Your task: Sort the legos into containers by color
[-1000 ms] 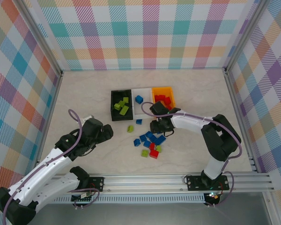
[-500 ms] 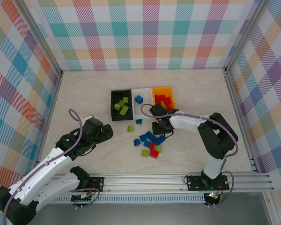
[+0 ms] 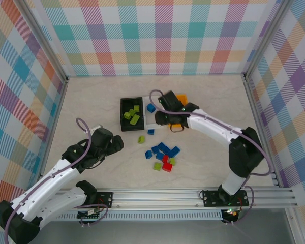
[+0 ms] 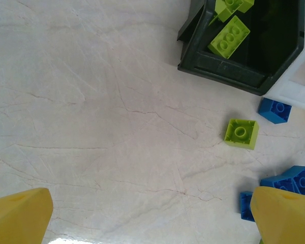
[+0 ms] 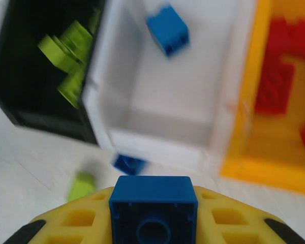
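Observation:
My right gripper [image 5: 153, 226] is shut on a blue lego [image 5: 153, 198], held just before the near wall of the white container [image 5: 157, 109], which has one blue lego [image 5: 168, 29] inside. From above, that gripper [image 3: 162, 118] hangs over the front of the white container [image 3: 153, 121]. The black container [image 3: 131, 114] holds lime legos [image 5: 66, 66]. The orange-yellow container [image 5: 274, 152] holds red legos [image 5: 277, 76]. Loose legos [image 3: 162, 155] lie in a pile on the table. My left gripper [image 4: 151, 218] is open over bare table, left of the pile.
A lime lego [image 4: 241, 133] and a blue lego [image 4: 274, 110] lie alone in front of the black and white containers. Plaid walls close in the table on three sides. Bare tabletop lies to the left and far right.
The right gripper closed on a blue lego at the pile, lifted it and carried it back-left to the white container's front. The left arm stayed still.

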